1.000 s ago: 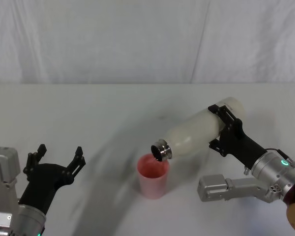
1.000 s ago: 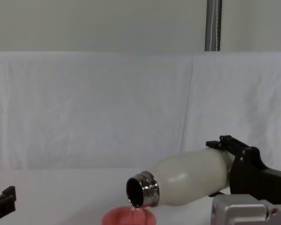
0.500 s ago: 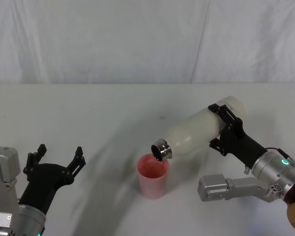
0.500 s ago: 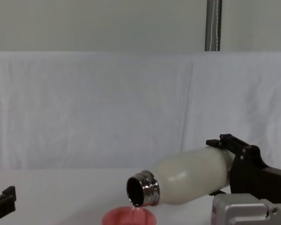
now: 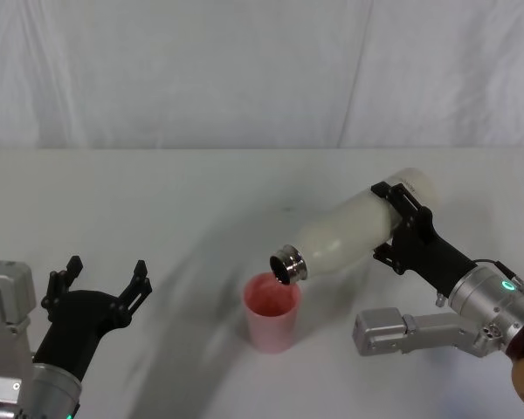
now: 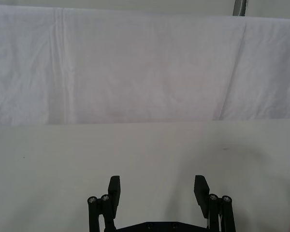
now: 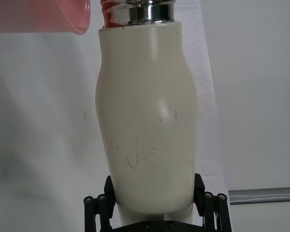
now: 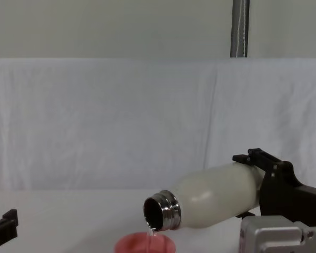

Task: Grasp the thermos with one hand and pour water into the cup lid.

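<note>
right claw (image 5: 400, 229): clamped on thermos (image 5: 354, 231) base, tipped mouth-down over cup lid (image 5: 272, 312) on the tabletop (image 5: 157, 209)
left claw (image 5: 94, 285): parked, spread wide, empty
risk: more tilt — stream overshoots rim

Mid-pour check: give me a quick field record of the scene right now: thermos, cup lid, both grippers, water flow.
thermos: cream-white thermos tipped nearly level, steel neck lowest, above the cup lid
cup lid: pink cup lid upright on the white table, directly under the neck
water flow: thin stream leaves the mouth in the chest view, falling into the cup lid
right gripper: right gripper clamped around the thermos's base end
left gripper: left gripper open, holding nothing, parked at the table's near left
</note>
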Controlling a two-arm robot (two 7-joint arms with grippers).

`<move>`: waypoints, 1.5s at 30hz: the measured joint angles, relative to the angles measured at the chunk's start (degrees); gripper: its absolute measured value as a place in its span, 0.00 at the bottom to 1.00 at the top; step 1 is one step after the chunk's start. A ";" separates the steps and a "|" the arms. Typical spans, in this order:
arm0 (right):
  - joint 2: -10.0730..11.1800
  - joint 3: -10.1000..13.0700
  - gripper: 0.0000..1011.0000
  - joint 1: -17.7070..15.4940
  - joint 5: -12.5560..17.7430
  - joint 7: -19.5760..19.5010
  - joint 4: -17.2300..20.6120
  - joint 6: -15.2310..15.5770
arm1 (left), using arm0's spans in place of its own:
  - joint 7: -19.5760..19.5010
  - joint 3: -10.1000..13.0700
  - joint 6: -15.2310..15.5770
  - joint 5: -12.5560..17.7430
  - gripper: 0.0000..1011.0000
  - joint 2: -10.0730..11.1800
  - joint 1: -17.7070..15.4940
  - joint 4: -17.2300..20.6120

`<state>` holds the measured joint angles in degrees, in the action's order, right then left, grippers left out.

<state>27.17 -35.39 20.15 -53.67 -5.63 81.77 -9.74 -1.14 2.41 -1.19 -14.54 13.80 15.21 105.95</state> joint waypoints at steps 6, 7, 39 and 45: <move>-0.03 -0.02 0.95 -0.02 0.08 0.00 -0.07 -0.07 | 0.00 0.00 0.00 0.00 0.99 0.00 0.00 0.00; -0.03 -0.02 0.95 -0.03 0.08 0.00 -0.07 -0.07 | 0.00 0.00 0.00 0.00 0.99 0.00 0.00 0.00; -0.08 -0.29 0.95 0.18 -0.03 0.08 -0.34 -0.01 | 0.00 0.00 0.00 0.00 0.99 0.00 0.00 0.00; -0.12 -0.29 0.95 0.19 -0.03 0.11 -0.31 0.02 | 0.00 0.00 0.00 0.00 0.99 0.00 0.00 0.00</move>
<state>27.06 -35.68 20.34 -53.70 -5.51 81.45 -9.71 -1.14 2.41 -1.19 -14.54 13.80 15.21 105.95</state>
